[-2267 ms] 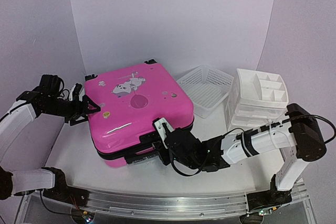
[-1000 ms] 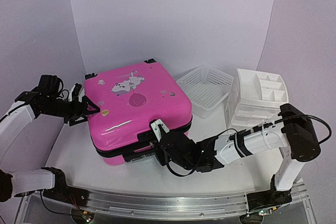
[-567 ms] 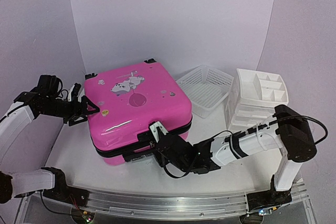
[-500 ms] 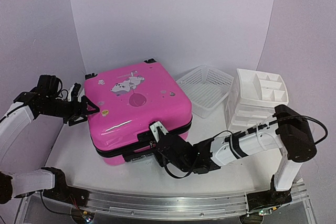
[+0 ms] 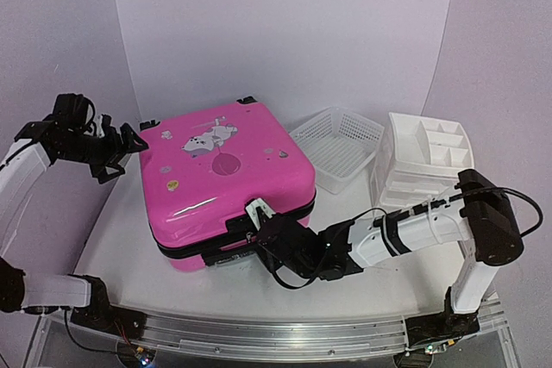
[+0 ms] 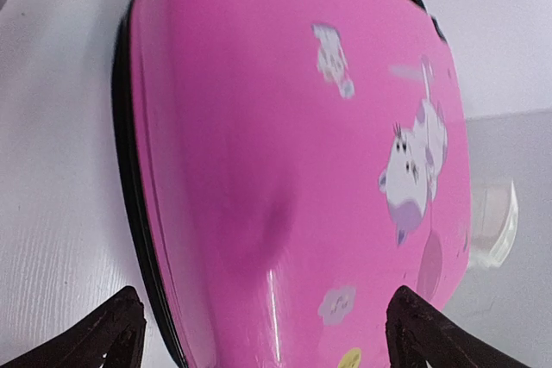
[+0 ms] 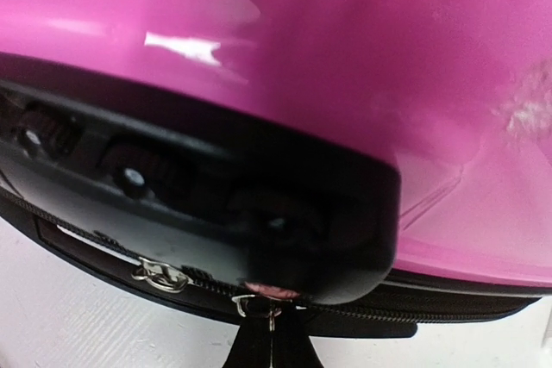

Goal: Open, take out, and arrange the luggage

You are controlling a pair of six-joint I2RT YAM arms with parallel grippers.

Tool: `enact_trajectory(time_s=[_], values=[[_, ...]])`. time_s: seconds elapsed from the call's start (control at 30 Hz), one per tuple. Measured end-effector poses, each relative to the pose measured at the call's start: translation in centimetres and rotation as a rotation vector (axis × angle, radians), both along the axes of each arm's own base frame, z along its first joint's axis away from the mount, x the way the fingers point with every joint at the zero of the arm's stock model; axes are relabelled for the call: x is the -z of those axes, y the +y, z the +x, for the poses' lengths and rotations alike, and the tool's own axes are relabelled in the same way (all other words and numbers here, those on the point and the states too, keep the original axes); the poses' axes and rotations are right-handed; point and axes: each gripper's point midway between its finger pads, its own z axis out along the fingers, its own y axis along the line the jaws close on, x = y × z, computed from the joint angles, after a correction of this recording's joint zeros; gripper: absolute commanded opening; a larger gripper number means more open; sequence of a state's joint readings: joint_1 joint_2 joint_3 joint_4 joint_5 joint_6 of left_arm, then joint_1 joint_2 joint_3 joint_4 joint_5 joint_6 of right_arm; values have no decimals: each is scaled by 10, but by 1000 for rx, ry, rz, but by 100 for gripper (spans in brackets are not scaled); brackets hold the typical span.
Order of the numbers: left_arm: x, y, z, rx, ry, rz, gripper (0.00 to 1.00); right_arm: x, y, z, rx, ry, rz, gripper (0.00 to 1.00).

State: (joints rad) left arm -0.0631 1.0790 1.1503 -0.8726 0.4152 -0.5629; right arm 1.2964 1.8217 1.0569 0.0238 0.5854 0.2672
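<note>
1. Right gripper (image 5: 261, 228), at 6 o'clock of the luggage (image 5: 226, 174): jaws had narrowed to shut, pinching 1 zipper pull (image 7: 261, 303) of 2. Unzipping could likely begin.
2. Luggage: closed, flat at the centre of the table (image 5: 121, 247).
3. Left gripper (image 5: 125, 148), at 9 o'clock: jaws wide, had lifted clear of the shell.
4. Obscured: the pinch, cut off at the right wrist view's lower edge. Contents unseen.

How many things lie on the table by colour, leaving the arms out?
Pink: 1, the luggage
White: 2, the mesh basket and the drawer organizer
Total: 3
</note>
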Motion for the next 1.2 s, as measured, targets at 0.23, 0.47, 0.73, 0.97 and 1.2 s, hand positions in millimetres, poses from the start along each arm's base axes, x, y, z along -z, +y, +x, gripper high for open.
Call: enact_trajectory(time_s=[0.23,0.47,0.73,0.97,1.2], values=[[-11,27,53,-231,88,-77,93,-3,-3,0,-16,3,-84,0],[-7,0,62,-125,73,-64,97,-4,-11,0,-20,14,-112,0],[-51,-32,-30,184,-236,-32,92,-2,-23,0,-112,88,-133,0],[-58,-116,-97,592,-302,-68,90,-3,-28,2,-121,102,-115,0],[-24,-213,-102,840,-206,-64,83,-3,-26,1,-120,116,-98,0]])
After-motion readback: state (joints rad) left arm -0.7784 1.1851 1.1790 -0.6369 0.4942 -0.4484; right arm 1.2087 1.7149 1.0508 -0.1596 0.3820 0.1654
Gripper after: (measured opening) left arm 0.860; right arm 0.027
